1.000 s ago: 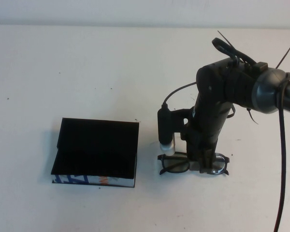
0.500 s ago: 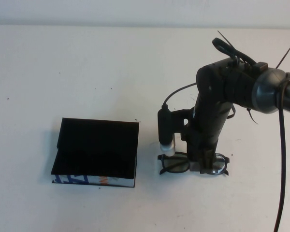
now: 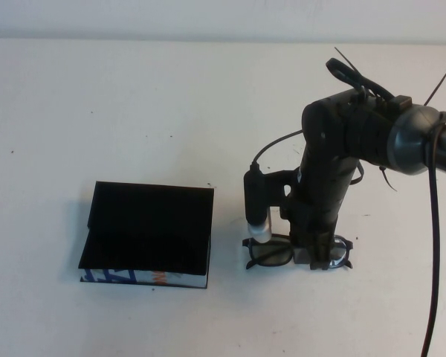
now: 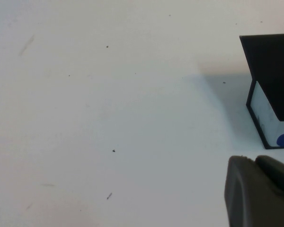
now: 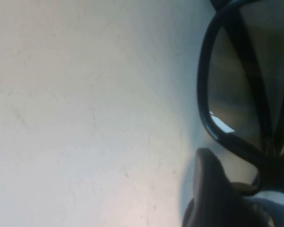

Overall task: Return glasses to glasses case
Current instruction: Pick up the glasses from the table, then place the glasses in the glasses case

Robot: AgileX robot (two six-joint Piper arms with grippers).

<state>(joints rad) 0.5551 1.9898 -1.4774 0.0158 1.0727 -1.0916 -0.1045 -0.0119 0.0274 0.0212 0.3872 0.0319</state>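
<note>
The glasses (image 3: 271,253), black-framed with tinted lenses, lie on the white table right of the glasses case (image 3: 149,227). The case is open, its black flap lid raised and its blue, white and orange side facing the front. My right gripper (image 3: 312,256) points straight down, open, over the bridge of the glasses, covering part of the right lens. In the right wrist view one finger (image 5: 210,184) sits right beside the black frame (image 5: 229,137). My left gripper (image 4: 256,161) is shut and empty, out of the high view, near a corner of the case (image 4: 272,75).
The white table (image 3: 134,111) runs back to a pale wall. The right arm's cable (image 3: 433,245) hangs at the right edge. A wrist camera (image 3: 254,204) juts from the right arm, above the left lens.
My right gripper has shifted a little sideways over the glasses. The glasses and the case have not moved.
</note>
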